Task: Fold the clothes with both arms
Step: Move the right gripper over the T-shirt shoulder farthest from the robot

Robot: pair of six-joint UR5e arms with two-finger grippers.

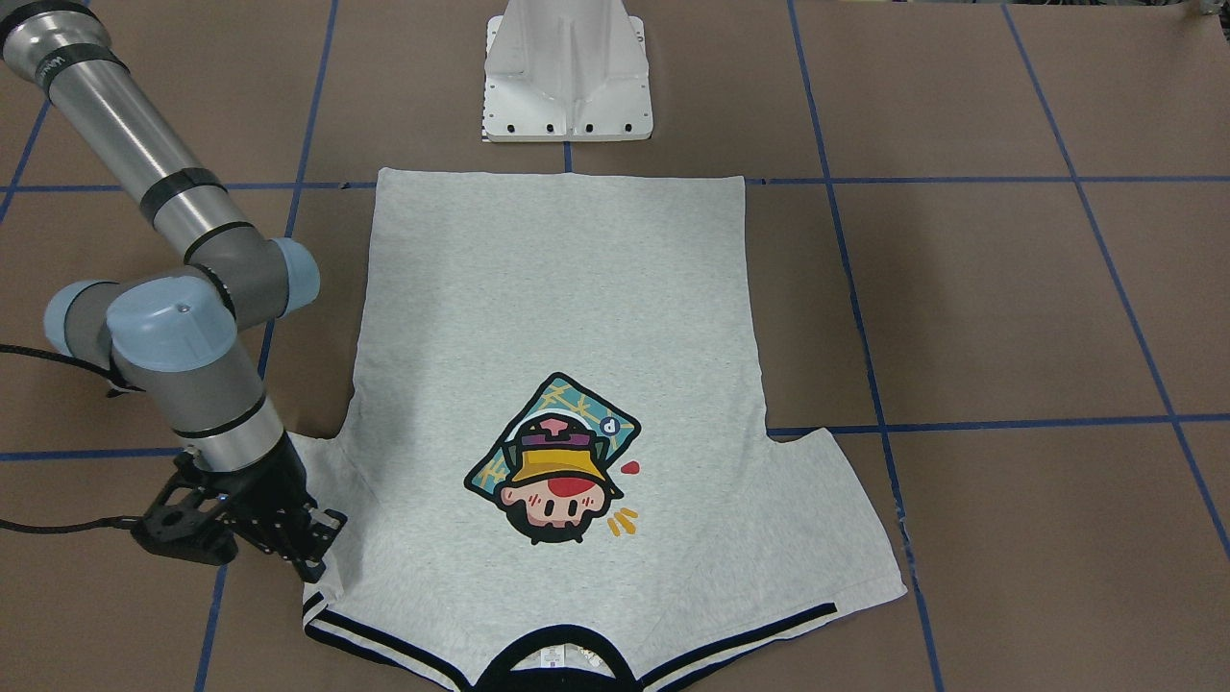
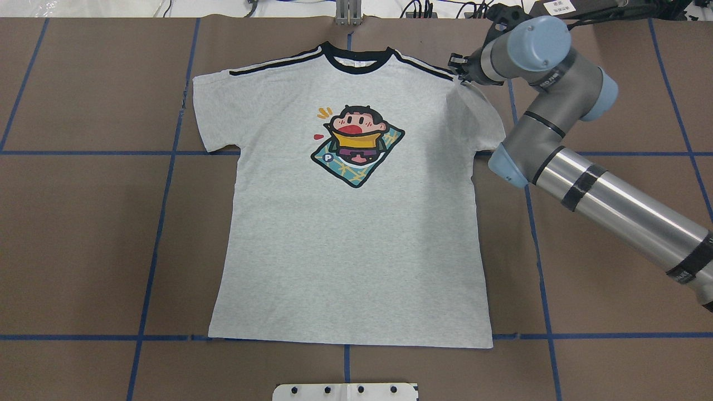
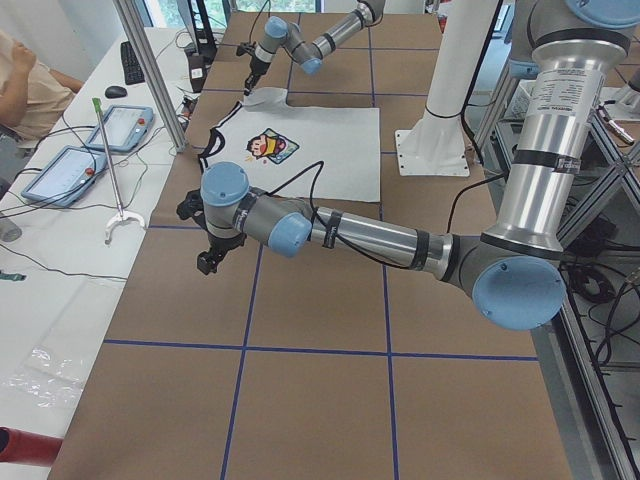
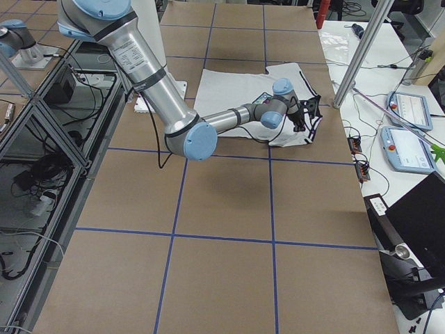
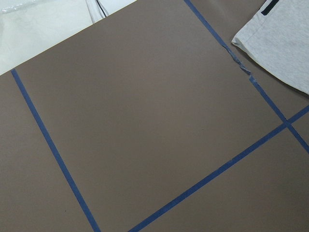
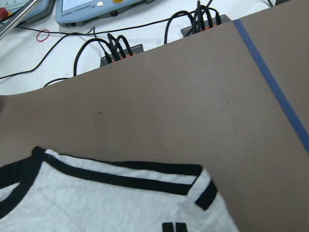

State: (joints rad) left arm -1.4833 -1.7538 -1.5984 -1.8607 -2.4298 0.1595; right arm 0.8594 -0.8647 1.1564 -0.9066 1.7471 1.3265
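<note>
Right pincer, closed, sat at the sleeve of the T-shirt flat on the desk, likely needing a firm hem grip before folding.

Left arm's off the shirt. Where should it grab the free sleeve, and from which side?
Pinch the T-shirt's free sleeve at its outer top corner, by the black stripe end, coming in from the robot's left over the table. The sleeve lies flat and spread outward, so that edge is exposed. This would mirror the right gripper at the other shoulder.
</note>
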